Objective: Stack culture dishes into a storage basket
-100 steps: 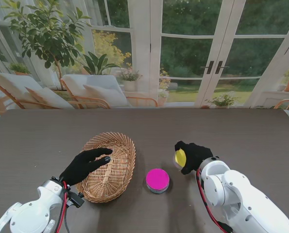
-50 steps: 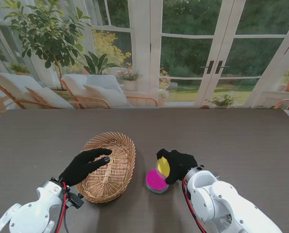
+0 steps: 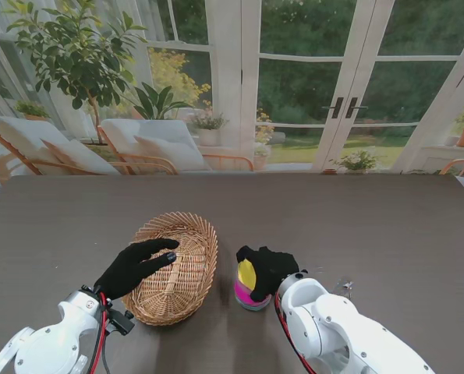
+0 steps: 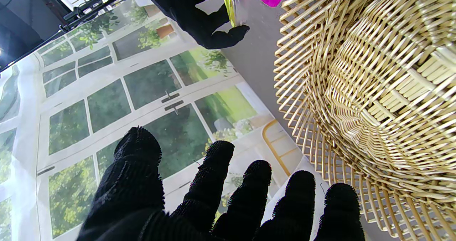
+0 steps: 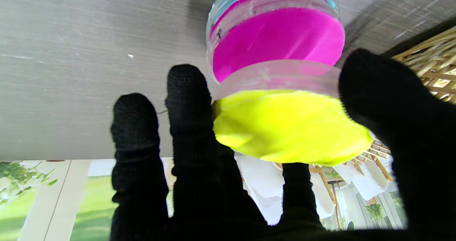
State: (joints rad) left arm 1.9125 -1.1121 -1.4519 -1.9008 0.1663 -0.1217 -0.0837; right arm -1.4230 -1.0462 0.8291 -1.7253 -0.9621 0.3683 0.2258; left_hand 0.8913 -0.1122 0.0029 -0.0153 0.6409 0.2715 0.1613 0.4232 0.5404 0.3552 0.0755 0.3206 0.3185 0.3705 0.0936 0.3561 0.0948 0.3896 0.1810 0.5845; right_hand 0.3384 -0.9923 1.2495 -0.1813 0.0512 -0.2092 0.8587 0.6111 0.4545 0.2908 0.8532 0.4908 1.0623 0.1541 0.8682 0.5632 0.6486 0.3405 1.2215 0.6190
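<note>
The right hand (image 3: pixel 267 267), fingers clamped on the tilted yellow dish (image 3: pixel 247 274), hung directly over the pink dish (image 3: pixel 246 297), the basket (image 3: pixel 177 269) just leftward under the empty, spread left hand (image 3: pixel 134 265).

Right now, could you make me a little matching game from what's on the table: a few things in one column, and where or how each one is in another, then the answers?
Things:
1. yellow dish
2. pink dish
3. basket
4. left hand

States:
A. lying flat on the table, to the right of the basket
B. open, held above the basket
C. tilted, held in the right hand over the pink dish
D. holds no dishes, as far as can be seen

Pairs: 1-C, 2-A, 3-D, 4-B
</note>
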